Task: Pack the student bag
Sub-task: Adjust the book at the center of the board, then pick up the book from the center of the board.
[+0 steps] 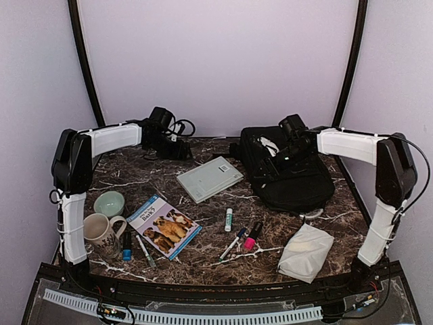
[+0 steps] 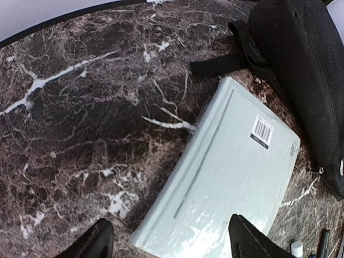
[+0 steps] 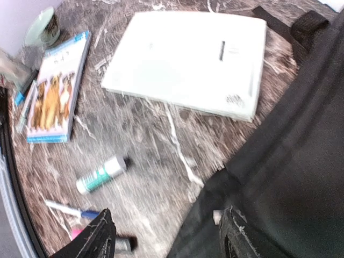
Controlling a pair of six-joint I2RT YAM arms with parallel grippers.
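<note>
Both released, empty. We note bag [image 3: 290, 150] directly beneath right gripper [image 3: 166, 231], the nearer arm; left gripper [image 2: 169, 239] over book [image 2: 226, 177] beside it.

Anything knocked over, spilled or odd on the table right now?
Nothing stands out. The backpack lies at the back right, the pale notebook flat beside it, the mug upright; nothing spilled or visibly damaged.

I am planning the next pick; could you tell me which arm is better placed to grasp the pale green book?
Left, probably: the left gripper hangs open above a corner of the pale green book, while the right gripper hovers open at the student bag, farther away.
</note>
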